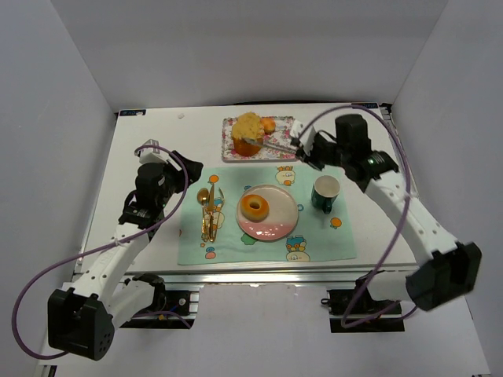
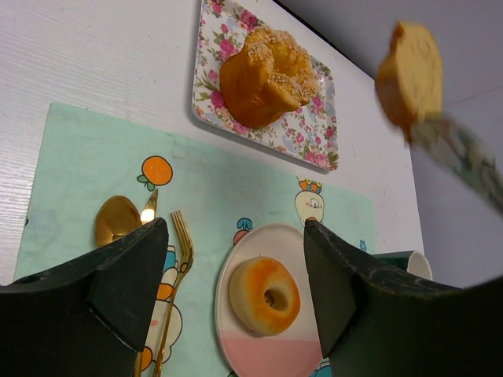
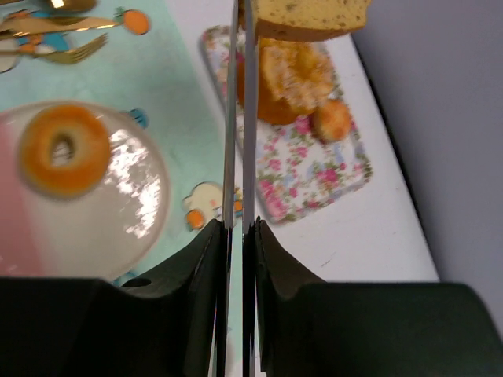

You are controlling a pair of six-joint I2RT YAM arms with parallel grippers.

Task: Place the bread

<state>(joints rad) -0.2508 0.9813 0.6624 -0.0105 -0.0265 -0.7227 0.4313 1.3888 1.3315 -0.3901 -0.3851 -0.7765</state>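
Note:
A pale slice of bread (image 3: pixel 310 16) hangs pinched at the tip of metal tongs (image 3: pixel 240 118), and my right gripper (image 3: pixel 240 228) is shut on the tongs' two arms. The slice (image 1: pixel 249 123) hovers over the floral tray (image 1: pixel 284 126) at the table's back, above a large sugared bun (image 2: pixel 267 75). From the left wrist view the slice (image 2: pixel 409 75) floats at upper right. My left gripper (image 2: pixel 236 259) stands open and holds nothing, above the placemat near the pink-and-white plate (image 1: pixel 288 224), which carries a ring-shaped roll (image 1: pixel 255 206).
A gold fork (image 2: pixel 179 251) and spoon (image 2: pixel 118 220) lie on the mint placemat (image 1: pixel 330 239) left of the plate. A green mug (image 1: pixel 325 193) stands to the plate's right. A small round roll (image 3: pixel 332 119) sits on the tray beside the bun.

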